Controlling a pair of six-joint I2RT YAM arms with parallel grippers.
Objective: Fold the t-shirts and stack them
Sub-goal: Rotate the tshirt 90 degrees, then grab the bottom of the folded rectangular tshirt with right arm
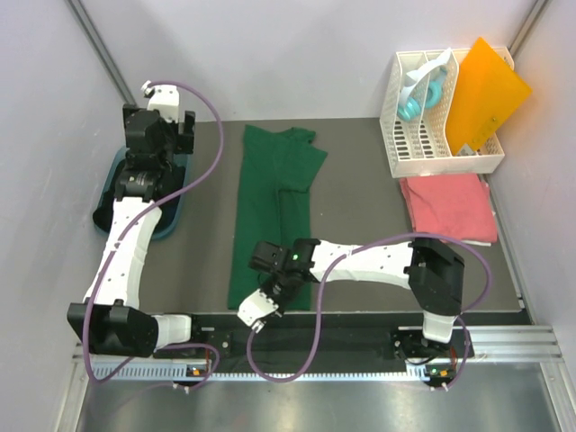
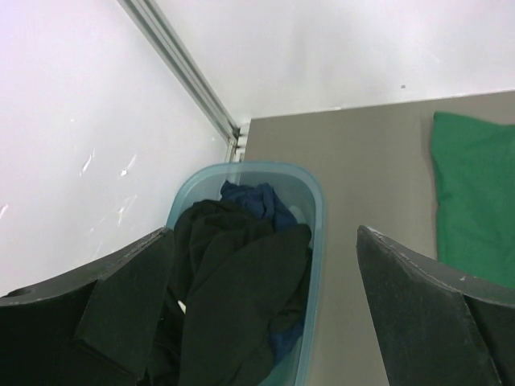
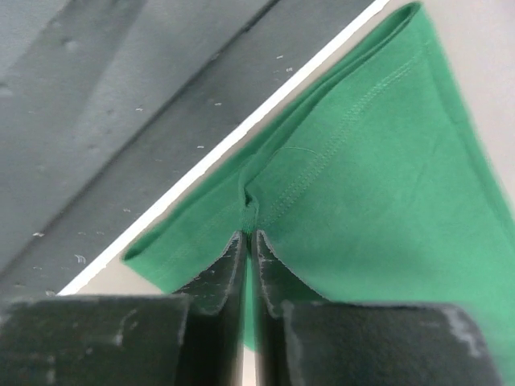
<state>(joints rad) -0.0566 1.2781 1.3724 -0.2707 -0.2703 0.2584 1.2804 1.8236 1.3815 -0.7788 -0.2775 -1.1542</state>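
fold step in hand: right gripper (image 3: 249, 235) is clamped on the 6 o'clock hem of the dark green cloth t-shirt (image 1: 270, 198), which lies lengthwise at table centre. left gripper (image 2: 264, 235) is spread wide, empty, at 10 o'clock. next move, judged: let go of hem and regrip it.

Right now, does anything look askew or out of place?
Only the flat orange plastic sheet: it leans tilted in the white slotted plastic rack, jutting above its right rim. The right gripper's pinch on the dark green cloth t-shirt looks normal.
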